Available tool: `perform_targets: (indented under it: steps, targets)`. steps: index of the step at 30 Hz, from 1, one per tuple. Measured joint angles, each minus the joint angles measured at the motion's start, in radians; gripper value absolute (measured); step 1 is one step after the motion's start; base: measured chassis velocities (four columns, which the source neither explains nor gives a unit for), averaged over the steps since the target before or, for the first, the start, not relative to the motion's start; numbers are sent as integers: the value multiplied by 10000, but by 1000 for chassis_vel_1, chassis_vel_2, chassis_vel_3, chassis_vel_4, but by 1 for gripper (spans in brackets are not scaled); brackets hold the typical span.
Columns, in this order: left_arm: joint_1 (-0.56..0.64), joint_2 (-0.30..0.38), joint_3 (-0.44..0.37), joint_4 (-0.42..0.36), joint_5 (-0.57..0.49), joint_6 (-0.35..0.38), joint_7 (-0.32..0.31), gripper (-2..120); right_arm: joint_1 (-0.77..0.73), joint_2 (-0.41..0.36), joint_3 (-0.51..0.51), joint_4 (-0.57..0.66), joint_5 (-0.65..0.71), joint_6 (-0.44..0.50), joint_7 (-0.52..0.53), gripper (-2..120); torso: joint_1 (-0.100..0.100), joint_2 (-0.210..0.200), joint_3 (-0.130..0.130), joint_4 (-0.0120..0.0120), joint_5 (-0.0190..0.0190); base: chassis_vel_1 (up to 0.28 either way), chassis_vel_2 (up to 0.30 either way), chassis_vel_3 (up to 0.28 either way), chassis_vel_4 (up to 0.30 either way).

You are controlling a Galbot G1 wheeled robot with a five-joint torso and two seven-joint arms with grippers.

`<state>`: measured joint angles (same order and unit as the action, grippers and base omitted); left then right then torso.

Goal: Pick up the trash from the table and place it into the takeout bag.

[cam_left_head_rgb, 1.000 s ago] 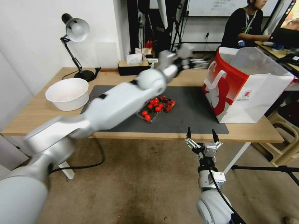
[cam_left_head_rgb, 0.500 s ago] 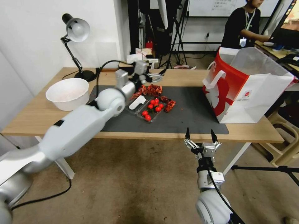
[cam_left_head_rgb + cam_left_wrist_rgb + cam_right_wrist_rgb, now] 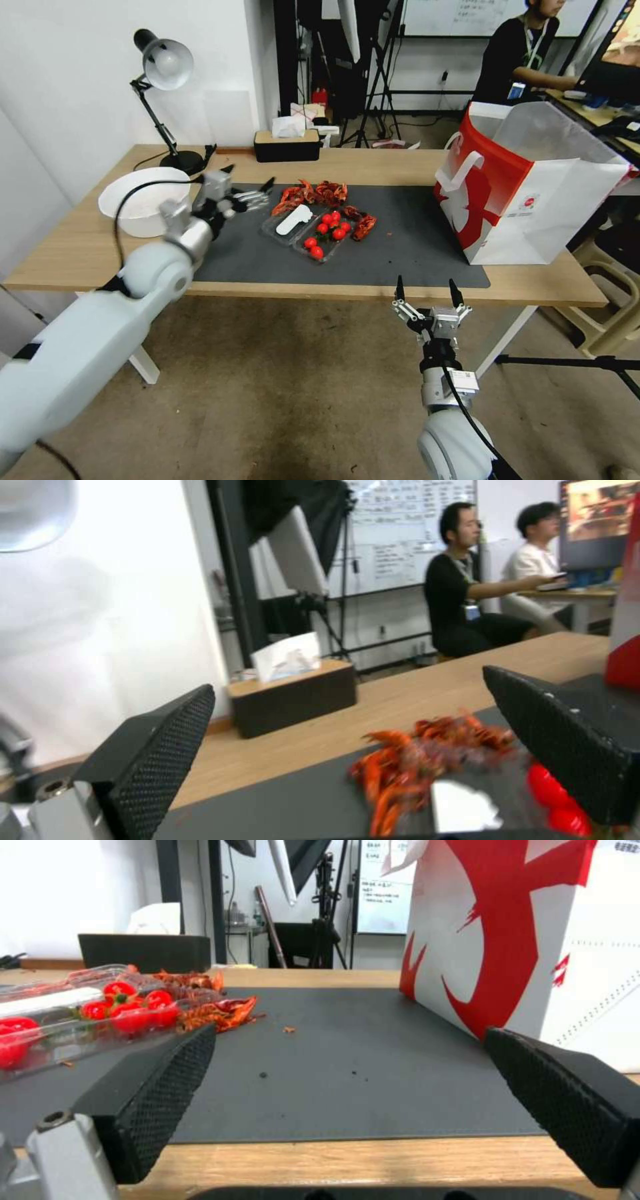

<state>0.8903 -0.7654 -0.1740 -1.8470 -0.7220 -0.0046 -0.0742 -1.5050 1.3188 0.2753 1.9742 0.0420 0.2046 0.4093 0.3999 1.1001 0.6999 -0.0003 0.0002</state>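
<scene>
Left end effector (image 3: 248, 192), fingers spread and holding nothing, has swung back from the takeout bag (image 3: 527, 193) side to hover over the left part of the dark mat (image 3: 400, 247), just short of the trash (a clear tray (image 3: 313, 233) of red tomatoes and a heap of crayfish shells (image 3: 313, 193)) lying mid-worktop (image 3: 67, 247). The return suggests the arm is drawing back to rest. Right end effector (image 3: 427, 293) waits wide open and empty below the near worktop edge.
</scene>
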Motion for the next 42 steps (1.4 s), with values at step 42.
perform_targets:
  steps: [42]
  targets:
    - [6944,-2922,-4449,-1013,2425,-1693,-98,100,-87,42,-169,-133,-27,46,85,100,1,0,1,3,-1,0,0,0,0]
